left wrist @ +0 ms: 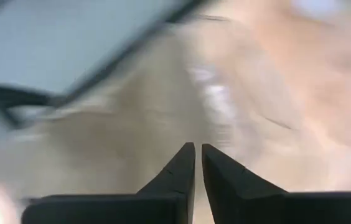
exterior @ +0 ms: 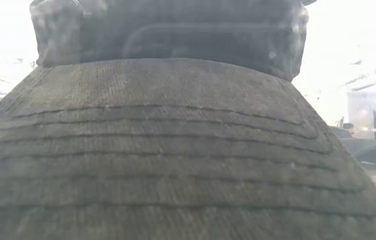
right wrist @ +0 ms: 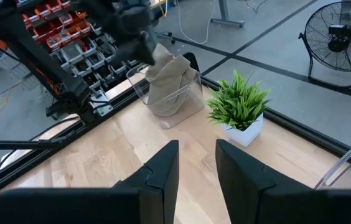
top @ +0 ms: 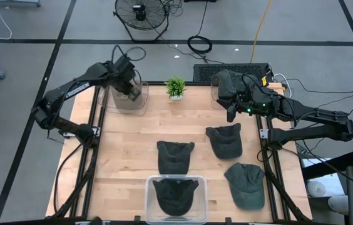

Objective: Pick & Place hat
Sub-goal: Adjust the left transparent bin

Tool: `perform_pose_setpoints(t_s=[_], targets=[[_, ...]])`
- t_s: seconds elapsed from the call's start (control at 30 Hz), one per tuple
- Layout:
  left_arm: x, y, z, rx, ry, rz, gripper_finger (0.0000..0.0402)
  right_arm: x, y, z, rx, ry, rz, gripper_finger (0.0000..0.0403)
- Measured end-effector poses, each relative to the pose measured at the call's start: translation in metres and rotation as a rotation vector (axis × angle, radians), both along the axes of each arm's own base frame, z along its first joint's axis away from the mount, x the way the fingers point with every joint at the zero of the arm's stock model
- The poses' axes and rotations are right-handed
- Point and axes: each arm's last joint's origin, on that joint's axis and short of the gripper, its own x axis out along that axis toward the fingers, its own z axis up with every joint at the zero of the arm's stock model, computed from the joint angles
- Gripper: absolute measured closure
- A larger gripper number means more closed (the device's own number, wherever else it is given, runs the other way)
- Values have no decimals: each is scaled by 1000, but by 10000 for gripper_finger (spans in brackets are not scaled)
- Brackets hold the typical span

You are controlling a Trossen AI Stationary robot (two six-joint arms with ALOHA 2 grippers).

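Observation:
Several dark grey caps are in the high view. One lies in the clear bin [top: 152, 201] at the near edge, and its brim [exterior: 175, 153] fills the low view. Three lie flat on the table: [top: 175, 155], [top: 225, 140], [top: 246, 184]. My left gripper [top: 134, 94] [left wrist: 198, 152] is shut, with nothing between its tips. It is over a clear container [right wrist: 182, 102] at the far left that holds a beige cloth heap [right wrist: 166, 81]. My right gripper [top: 231, 114] [right wrist: 197, 155] is open above the table's far right part and holds nothing. My left gripper comes down from above at the top of the beige cloth heap [right wrist: 159, 59] in the clear container. Whether its shut fingers touch the cloth I cannot tell; the wrist view is blurred.
A small potted plant [top: 176, 87] stands at the far edge between the two clear containers. The far right container [top: 216, 89] holds more dark cloth. Bare wood [top: 126, 150] lies on the table's left half. A fan [top: 141, 14] and cables are on the floor beyond.

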Motion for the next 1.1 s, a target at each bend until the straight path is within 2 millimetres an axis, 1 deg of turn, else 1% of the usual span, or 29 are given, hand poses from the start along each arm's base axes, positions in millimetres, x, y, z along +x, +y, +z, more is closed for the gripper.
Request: perform_pose_setpoints(t_s=[0.07,0.13,0.23,0.3,0.4,0.43,0.5,0.6,0.7,0.87,1.0,1.1], targets=[[3,-17,5,-63,-37,-130,364,0,0,0,0,0,0,310],[5,-34,6,-119,-9,-241,364,0,0,0,0,0,-1,310],[3,-53,5,-193,69,-295,364,0,0,0,-6,3,1,310],[4,-62,4,-236,96,-259,364,0,0,0,-11,5,2,310],[9,-71,-4,-301,62,-135,364,0,0,0,-19,9,3,310],[12,-75,-9,-333,46,-99,364,0,0,0,-28,13,3,310],[15,-82,-23,-391,39,-81,364,0,0,0,-34,15,3,310],[14,-92,-47,-423,88,-37,364,0,0,0,-25,11,0,310],[11,-93,-68,-385,124,39,364,0,0,0,-4,1,-3,310],[3,-87,-96,-286,139,123,364,0,0,0,-12,5,0,310],[-4,-79,-111,-220,130,216,364,0,0,0,-12,5,3,310],[-8,-74,-121,-190,107,254,364,0,0,0,-10,4,3,310]])
